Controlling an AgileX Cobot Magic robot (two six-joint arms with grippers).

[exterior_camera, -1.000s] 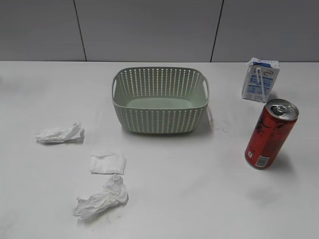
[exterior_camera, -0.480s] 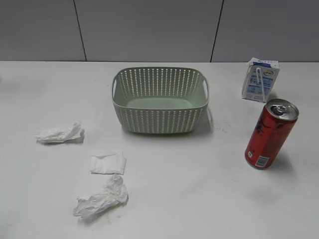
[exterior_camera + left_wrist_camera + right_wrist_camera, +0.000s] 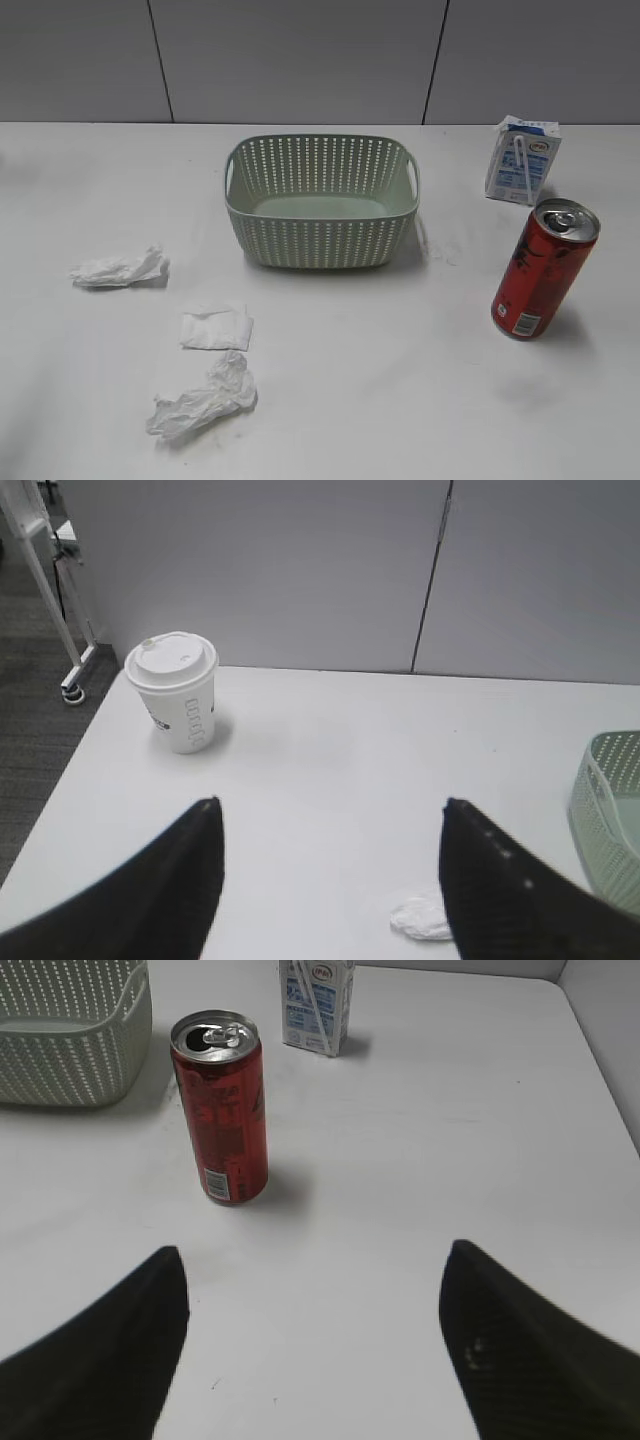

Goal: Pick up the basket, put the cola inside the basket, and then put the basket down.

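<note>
Left claw [image 3: 330, 880] gapes over the bench [image 3: 330, 760], cup [image 3: 175, 690] ahead-left; right claw [image 3: 312, 1335] gapes, can [image 3: 220, 1110] ahead-left, basket [image 3: 70, 1030] beyond.

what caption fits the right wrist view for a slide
Open right claw hovers over the table, facing the upright cola, with the basket and a milk carton behind.

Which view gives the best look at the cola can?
The right wrist view: the cola stands upright, close and whole, its top and label patch clear. The exterior view shows the cola whole too, but smaller, near the right edge. The left wrist view misses it.
</note>
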